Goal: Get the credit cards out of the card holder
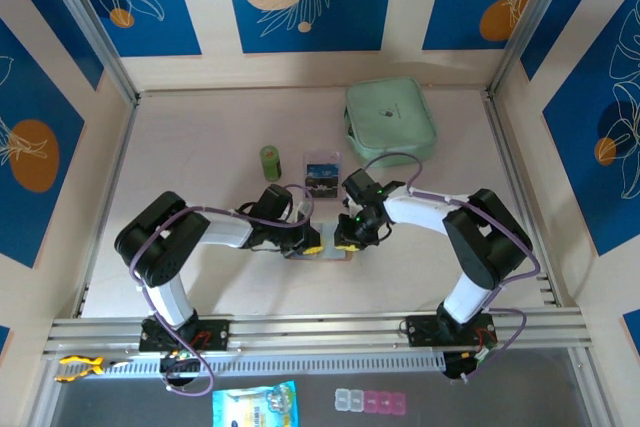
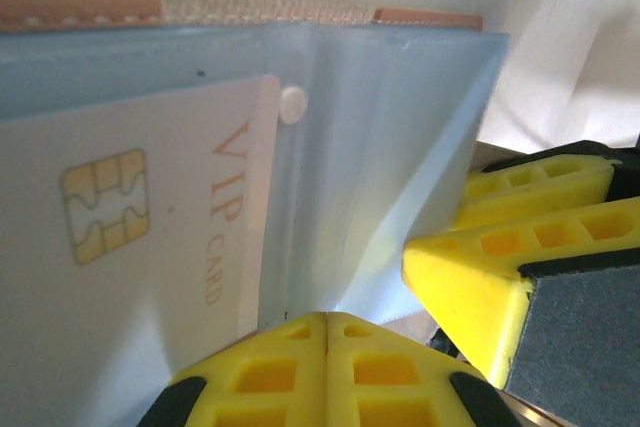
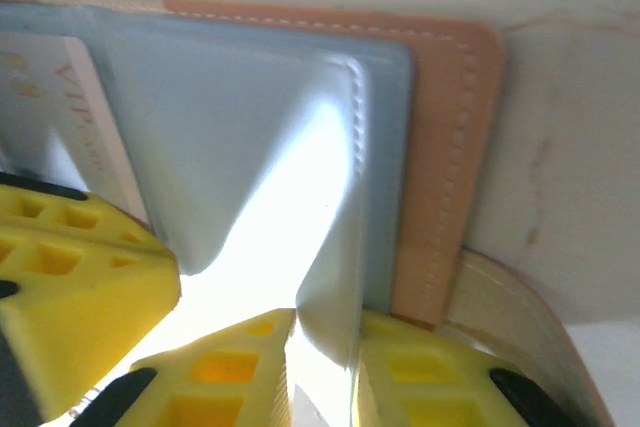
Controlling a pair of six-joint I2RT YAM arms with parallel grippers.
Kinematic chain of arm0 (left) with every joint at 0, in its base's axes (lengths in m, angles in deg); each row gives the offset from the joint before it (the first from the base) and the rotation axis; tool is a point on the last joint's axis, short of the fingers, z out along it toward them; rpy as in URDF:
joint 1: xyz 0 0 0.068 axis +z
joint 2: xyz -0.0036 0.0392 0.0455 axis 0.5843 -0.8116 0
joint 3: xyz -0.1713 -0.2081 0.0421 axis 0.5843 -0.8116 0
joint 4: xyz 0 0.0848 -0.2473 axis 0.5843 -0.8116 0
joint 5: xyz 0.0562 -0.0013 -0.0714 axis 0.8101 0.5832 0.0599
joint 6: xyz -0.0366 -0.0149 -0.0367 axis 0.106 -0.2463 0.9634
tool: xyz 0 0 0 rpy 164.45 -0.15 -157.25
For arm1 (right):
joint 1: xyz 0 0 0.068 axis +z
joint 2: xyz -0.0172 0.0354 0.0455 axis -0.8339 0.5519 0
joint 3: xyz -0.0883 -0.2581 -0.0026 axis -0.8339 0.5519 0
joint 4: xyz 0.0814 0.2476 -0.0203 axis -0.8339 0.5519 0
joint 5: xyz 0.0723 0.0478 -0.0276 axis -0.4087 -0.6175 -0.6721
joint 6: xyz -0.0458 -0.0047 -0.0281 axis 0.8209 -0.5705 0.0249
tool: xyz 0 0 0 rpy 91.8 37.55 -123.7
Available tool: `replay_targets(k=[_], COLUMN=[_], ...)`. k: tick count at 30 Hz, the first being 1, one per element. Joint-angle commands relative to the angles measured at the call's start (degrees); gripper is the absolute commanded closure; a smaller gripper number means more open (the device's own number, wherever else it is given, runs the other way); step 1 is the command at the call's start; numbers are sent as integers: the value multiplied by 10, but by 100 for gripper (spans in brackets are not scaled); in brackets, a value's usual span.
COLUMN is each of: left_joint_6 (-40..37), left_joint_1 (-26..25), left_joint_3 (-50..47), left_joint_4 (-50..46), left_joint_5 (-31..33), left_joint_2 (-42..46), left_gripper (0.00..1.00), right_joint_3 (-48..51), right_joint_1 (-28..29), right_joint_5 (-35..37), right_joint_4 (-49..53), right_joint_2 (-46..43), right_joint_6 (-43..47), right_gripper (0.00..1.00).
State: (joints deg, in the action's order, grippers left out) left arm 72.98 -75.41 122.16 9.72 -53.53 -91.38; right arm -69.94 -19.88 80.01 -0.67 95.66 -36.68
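VIP card (image 2: 130, 237) and card holder (image 2: 400, 127) cut off by frame edges.

Left claw (image 2: 328, 335) closed; right claw (image 3: 326, 347) ajar

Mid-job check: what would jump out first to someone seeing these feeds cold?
The shut left gripper and the right gripper meet mid-table over the open card holder, a clear pocket leaf between the right one's fingers. A white VIP card shows through its clear plastic. A mint pouch lies at back right.
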Motion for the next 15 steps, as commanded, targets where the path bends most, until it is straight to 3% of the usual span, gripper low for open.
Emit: replay_targets(k=[1,11,15], left_joint_6=[-3,29,0], left_joint_1=[-5,-5,-1], left_joint_3=[-2,23,43], left_joint_4=[-67,-30,-91], left_joint_5=[25,-4,14], left_joint_2=[2,41,74], left_gripper=[99,94,93], right_joint_3=[-8,-64,-99], right_joint_1=[-5,1,10], right_joint_5=[45,62,60], right_joint_4=[61,127,144], right_joint_2=[-14,-73,-81], right_joint_6=[16,21,21], right_gripper=[76,73,73])
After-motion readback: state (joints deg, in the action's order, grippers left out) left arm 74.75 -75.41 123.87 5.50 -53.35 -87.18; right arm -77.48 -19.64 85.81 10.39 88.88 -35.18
